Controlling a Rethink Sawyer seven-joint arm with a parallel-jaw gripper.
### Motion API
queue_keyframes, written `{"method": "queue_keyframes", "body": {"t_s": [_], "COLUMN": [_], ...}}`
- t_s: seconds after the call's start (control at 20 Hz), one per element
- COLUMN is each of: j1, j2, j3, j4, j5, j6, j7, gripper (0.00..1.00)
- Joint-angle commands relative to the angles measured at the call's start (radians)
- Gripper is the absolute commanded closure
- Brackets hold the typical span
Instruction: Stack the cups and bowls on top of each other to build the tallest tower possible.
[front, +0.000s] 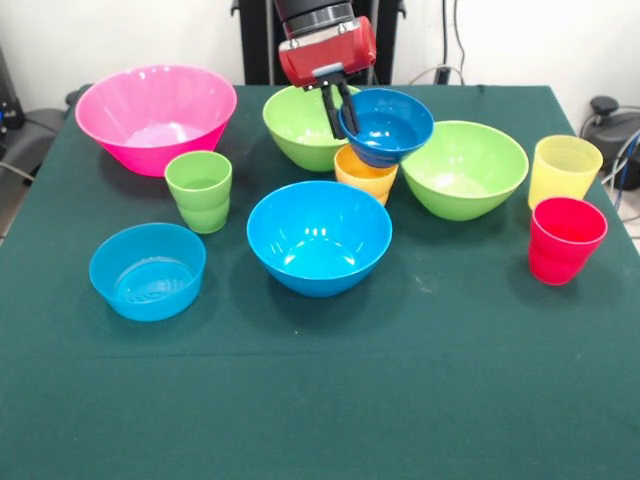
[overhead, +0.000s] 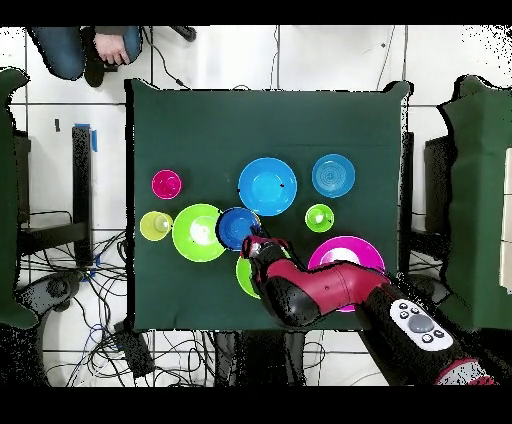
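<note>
My gripper (front: 342, 112) is shut on the rim of the small dark blue bowl (front: 392, 125), at its left in the front view, one finger inside and one outside. The bowl hangs slightly tilted right over the orange-yellow cup (front: 364, 177); I cannot tell whether it rests on the cup. In the overhead view the gripper (overhead: 251, 241) and dark blue bowl (overhead: 237, 227) hide that cup. Two lime green bowls (front: 300, 125) (front: 464, 168) flank it. The bright blue bowl (front: 318, 236), light blue bowl (front: 147, 270), pink bowl (front: 155, 116), green cup (front: 200, 190), pale yellow cup (front: 564, 170) and red cup (front: 565, 240) stand apart on the table.
The dark green tablecloth (front: 320, 400) covers the table. A person (overhead: 100, 48) stands past the table's far edge in the overhead view. Cables lie on the floor around the table.
</note>
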Motion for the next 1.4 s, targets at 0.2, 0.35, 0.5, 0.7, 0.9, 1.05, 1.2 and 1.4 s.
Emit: {"method": "queue_keyframes", "body": {"t_s": [0.2, 0.35, 0.5, 0.7, 0.9, 1.05, 1.2, 1.4], "j1": [0.113, 0.124, 0.121, 0.108, 0.082, 0.077, 0.073, 0.09], "j2": [0.06, 0.064, 0.074, 0.067, 0.062, 0.066, 0.066, 0.079], "j3": [-0.107, -0.119, -0.118, -0.106, -0.075, -0.07, -0.066, -0.088], "j4": [-0.101, -0.105, -0.11, -0.109, -0.105, -0.107, -0.107, -0.112], "j5": [-0.018, -0.017, -0.026, -0.035, -0.047, -0.049, -0.052, -0.05], "j6": [-0.122, -0.128, -0.133, -0.122, -0.096, -0.094, -0.09, -0.112], "j7": [0.041, 0.041, 0.041, 0.043, 0.043, 0.043, 0.04, 0.038], "gripper": [1.0, 1.0, 1.0, 1.0, 1.0, 1.0, 1.0, 1.0]}}
